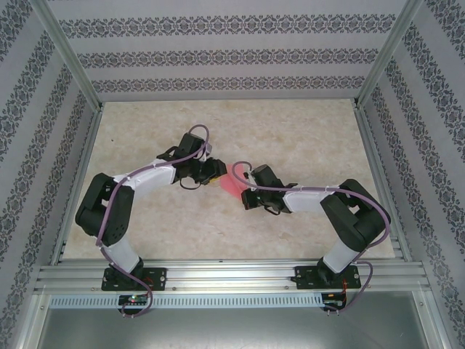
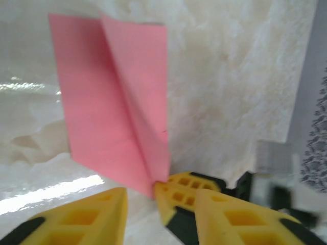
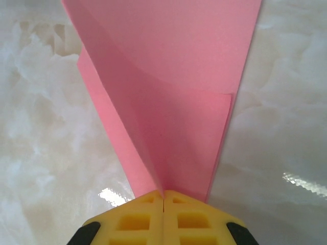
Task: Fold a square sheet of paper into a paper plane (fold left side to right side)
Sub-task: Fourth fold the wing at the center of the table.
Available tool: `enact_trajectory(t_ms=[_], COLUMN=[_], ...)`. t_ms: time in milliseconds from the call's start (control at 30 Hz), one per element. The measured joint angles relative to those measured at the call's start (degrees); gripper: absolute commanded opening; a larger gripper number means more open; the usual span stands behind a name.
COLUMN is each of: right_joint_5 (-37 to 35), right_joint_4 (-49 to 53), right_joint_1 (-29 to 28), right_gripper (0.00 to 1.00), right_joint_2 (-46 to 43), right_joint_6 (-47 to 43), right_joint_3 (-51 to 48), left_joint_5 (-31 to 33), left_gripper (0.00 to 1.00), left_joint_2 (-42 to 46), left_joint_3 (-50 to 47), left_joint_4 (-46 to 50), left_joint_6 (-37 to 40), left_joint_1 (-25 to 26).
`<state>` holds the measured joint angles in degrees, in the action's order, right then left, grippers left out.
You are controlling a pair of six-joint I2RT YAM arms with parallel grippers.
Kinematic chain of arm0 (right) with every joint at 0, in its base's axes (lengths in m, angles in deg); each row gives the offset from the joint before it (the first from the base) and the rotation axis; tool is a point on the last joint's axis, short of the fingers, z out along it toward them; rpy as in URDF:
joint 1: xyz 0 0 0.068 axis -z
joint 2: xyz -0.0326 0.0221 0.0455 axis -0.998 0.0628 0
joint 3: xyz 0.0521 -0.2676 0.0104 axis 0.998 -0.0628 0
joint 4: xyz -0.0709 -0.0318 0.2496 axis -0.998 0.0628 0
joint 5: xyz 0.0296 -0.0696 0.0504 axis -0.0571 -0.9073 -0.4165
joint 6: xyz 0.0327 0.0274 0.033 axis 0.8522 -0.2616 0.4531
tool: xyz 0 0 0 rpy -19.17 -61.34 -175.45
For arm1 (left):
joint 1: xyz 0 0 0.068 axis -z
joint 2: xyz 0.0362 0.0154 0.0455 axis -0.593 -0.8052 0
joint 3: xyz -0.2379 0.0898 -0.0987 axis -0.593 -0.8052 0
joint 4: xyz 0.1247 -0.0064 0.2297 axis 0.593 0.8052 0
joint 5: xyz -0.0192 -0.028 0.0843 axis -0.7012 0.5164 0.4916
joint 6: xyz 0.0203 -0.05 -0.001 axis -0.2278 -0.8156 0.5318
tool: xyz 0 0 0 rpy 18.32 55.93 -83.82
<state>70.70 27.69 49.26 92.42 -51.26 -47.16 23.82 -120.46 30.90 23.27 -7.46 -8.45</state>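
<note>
A pale, stone-look table [image 1: 312, 131] sits inside a box of patterned walls [image 1: 232, 54]. A metal rail [image 1: 232, 275] runs along the near edge, and both arms are bolted to it. The arms bend in and meet at the middle of the table.

The folded pink paper [image 1: 232, 179] is there, just between the two grippers. The right gripper [image 3: 163, 198] is pinched tight on the paper's pointed near tip. From that tip the paper spreads wider toward a straight far edge. A sharp crease runs from the tip to that edge. On the right side a flap ends in a short straight edge.

The left gripper [image 1: 216, 173] is just beside the tip. Its yellow fingers [image 2: 97, 219] stand apart and hold nothing.

Bare table lies all around, left, right and far, up to the metal posts at the walls.
</note>
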Motion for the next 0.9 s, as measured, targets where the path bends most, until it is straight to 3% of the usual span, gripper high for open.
enact_trajectory(t_ms=[233,733,900], right_joint_5=[4.5,12.24,13.7], right_joint_4=[-1.62,-6.45,-8.17], right_joint_1=[1.29,4.83,5.81], right_gripper=[0.04,0.04,0.05], right_joint_2=[0.0,3.23,3.39], right_joint_6=[1.6,5.77,6.75], right_joint_3=[-0.09,-0.79,-1.62], left_joint_5=[-1.18,-2.08,-2.23], left_gripper=[0.24,0.24,0.2], left_joint_2=[-6.49,-11.41,-12.39], left_joint_3=[0.0,3.56,4.02], left_joint_4=[-3.19,-5.57,-5.62], left_joint_6=[-1.09,-2.03,-2.47], left_joint_1=[2.67,4.0,4.11])
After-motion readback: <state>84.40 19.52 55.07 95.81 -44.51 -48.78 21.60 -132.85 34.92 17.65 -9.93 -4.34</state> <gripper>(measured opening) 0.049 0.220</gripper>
